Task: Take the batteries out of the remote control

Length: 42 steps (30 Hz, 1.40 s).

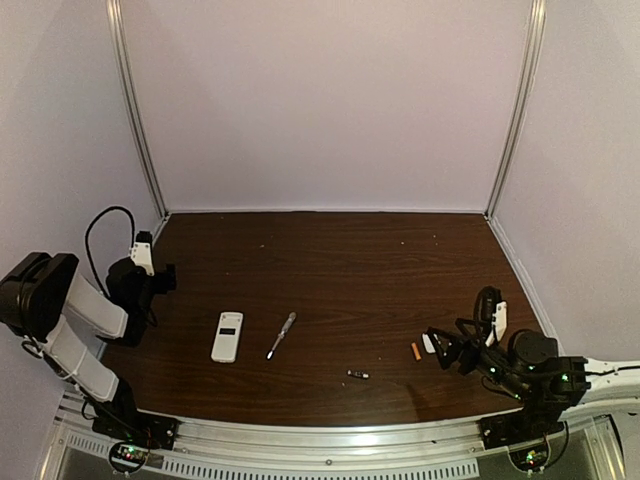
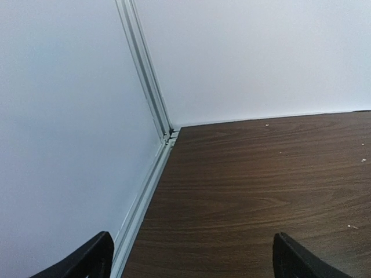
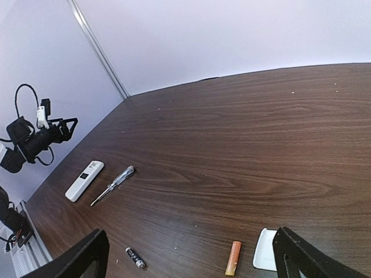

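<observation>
The white remote control [image 1: 228, 336] lies back up at the left of the table, its dark recess showing; it also shows in the right wrist view [image 3: 84, 180]. An orange battery [image 1: 416, 351] lies at the right, seen in the right wrist view [image 3: 233, 258]. A dark battery [image 1: 358, 374] lies near the front middle, also in the right wrist view [image 3: 135, 258]. My right gripper [image 1: 440, 348] is open and empty just right of the orange battery. My left gripper [image 1: 162, 278] is open and empty at the far left, facing the wall corner.
A thin silvery screwdriver [image 1: 281, 335] lies right of the remote. A small flat white square piece [image 1: 428, 343] lies beside the orange battery, by my right gripper's finger [image 3: 301, 258]. White walls enclose the table on three sides.
</observation>
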{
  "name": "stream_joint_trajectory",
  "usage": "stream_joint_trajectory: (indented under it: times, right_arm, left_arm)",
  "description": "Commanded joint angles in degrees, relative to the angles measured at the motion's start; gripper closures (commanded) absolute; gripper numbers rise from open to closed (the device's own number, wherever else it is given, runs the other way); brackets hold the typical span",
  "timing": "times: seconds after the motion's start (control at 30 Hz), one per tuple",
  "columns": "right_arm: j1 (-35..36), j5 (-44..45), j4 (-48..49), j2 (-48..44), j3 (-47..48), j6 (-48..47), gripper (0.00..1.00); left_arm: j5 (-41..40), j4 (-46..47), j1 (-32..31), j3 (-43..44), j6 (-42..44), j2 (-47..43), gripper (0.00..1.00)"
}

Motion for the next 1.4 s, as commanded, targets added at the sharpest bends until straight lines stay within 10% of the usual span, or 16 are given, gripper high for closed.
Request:
stream_joint_trajectory:
  times: [0.0, 0.37, 0.63, 1.0, 1.37]
  right_arm:
    - [-0.2, 8.2, 0.7, -0.3, 1.8, 0.6, 0.0]
    - [-0.2, 35.7, -7.6, 16.0, 15.8, 1.9, 0.0]
    - [-3.3, 46.9, 3.4, 19.5, 22.0, -19.5, 0.0]
    - [-19.3, 35.7, 15.8, 17.1, 21.1, -37.8, 0.0]
    - [-41.2, 4.2, 30.6, 29.9, 16.9, -39.0, 0.0]
  left_arm:
    - [5.7, 3.5, 0.2, -0.2, -1.6, 0.4, 0.03]
    - [5.9, 5.2, 0.2, -0.4, -1.4, 0.9, 0.03]
    - [5.9, 5.2, 0.2, -0.4, -1.4, 0.8, 0.03]
    - [5.9, 5.2, 0.2, -0.4, -1.4, 0.9, 0.03]
    - [5.9, 5.2, 0.2, -0.4, -1.4, 0.9, 0.02]
